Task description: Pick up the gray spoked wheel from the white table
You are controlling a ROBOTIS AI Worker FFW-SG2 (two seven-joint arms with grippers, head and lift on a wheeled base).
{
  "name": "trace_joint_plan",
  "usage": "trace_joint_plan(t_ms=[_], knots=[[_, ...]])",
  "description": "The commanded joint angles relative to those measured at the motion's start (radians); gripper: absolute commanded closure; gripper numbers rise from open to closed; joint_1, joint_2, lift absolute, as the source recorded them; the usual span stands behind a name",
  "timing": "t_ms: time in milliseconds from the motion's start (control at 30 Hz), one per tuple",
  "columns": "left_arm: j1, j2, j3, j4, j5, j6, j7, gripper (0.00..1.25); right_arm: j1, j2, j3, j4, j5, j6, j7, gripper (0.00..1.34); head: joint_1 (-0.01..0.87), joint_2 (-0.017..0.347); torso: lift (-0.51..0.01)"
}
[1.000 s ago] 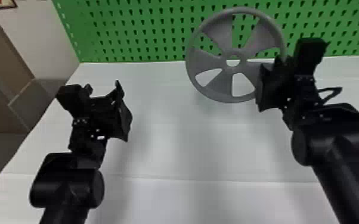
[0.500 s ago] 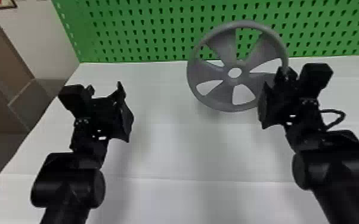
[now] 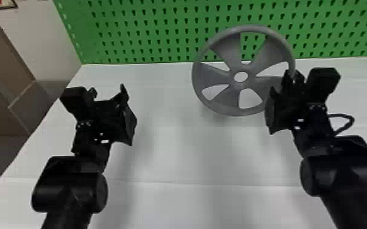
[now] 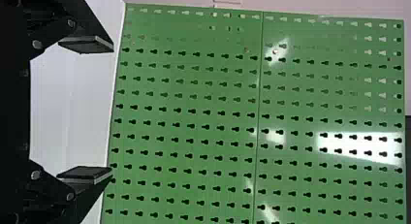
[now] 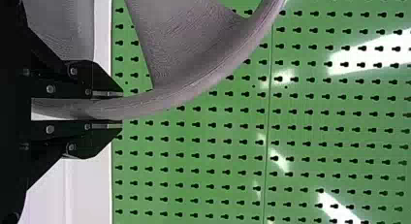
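Gray round spoked wheel (image 3: pixel 220 77) is pinched at its rim in my black flat-fingered R gripper (image 5: pixel 121 110), so imo squeeze firm & go slow b/c twist risk.

And here the head view looks forward and down over the table (image 3: pixel 173 152); both wrist views, sideways, face the board (image 3: pixel 149 30) all three share, the right one close on the wheel (image 3: pixel 228 50) the head camera sees farther off.
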Motion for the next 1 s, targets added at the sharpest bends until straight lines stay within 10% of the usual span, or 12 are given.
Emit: trace_joint_plan(t_ms=[0,967], knots=[[0.000,0.000,-0.002,0.000,0.000,0.000,0.000,0.36,0.009,0.002,-0.010,0.004,-0.001,-0.034,0.000,1.26,0.779,0.155,-0.063],[0.005,-0.002,-0.005,0.002,-0.003,0.008,0.000,0.36,0.018,-0.002,0.002,0.009,0.014,-0.075,0.006,1.26,0.779,0.155,-0.062]])
